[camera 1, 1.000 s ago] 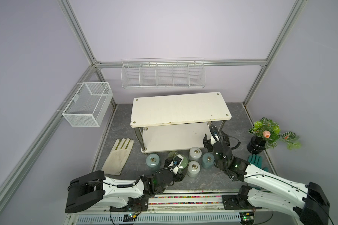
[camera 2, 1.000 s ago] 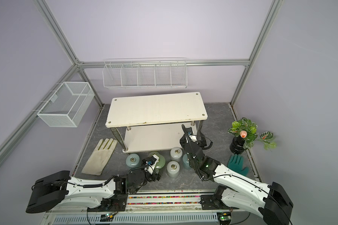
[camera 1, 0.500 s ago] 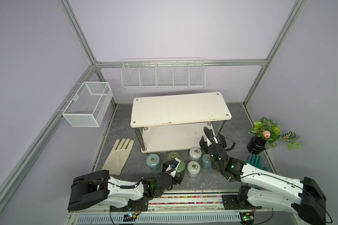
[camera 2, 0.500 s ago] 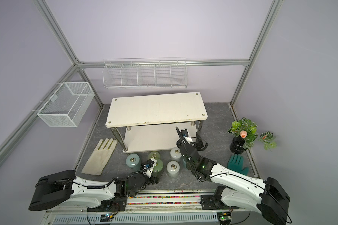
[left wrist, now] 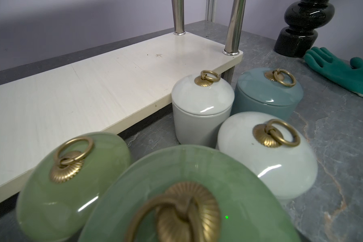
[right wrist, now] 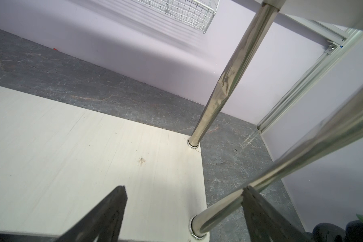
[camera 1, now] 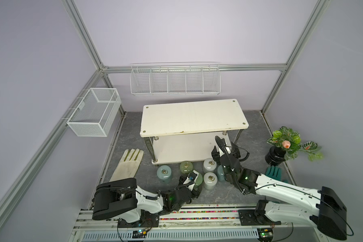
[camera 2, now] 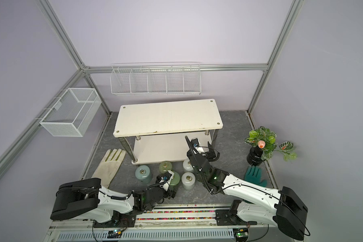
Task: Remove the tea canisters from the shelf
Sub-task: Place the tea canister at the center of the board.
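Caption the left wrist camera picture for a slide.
Five glossy ceramic tea canisters with brass ring pulls grouped on the grey floor beside the cream-white shelf's lower board.

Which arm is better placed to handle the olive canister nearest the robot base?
Left. The left gripper sits right over that olive canister; the right gripper hangs open at the shelf's lower tier, farther off.

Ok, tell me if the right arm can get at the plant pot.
Probably yes. The right gripper is open and empty at the shelf corner, and the floor towards the plant pot looks free. It should clear the chrome leg first.
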`<action>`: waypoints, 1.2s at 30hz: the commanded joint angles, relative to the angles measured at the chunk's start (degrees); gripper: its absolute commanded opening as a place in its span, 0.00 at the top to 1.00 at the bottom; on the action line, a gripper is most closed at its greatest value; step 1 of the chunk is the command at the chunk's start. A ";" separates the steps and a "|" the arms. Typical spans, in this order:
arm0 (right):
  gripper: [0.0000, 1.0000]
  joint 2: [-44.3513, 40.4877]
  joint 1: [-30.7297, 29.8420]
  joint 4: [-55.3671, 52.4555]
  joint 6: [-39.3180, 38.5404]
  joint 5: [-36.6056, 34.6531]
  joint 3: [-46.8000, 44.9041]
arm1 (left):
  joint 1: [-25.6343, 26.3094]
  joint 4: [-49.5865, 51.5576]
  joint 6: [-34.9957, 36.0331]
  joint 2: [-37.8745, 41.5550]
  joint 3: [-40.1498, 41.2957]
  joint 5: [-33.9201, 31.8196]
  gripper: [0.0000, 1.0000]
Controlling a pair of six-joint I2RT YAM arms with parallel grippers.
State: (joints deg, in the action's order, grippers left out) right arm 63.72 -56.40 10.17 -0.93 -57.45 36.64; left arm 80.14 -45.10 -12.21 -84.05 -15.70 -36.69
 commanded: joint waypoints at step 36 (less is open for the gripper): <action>0.11 -1.44 -0.20 7.89 -5.58 0.31 -1.22 | -5.83 7.29 -1.85 -4.29 -12.95 11.04 0.01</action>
State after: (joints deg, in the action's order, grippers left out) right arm 63.66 -56.40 16.60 -5.89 -57.36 36.21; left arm 74.26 -40.82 -14.44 -89.73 -26.92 -25.85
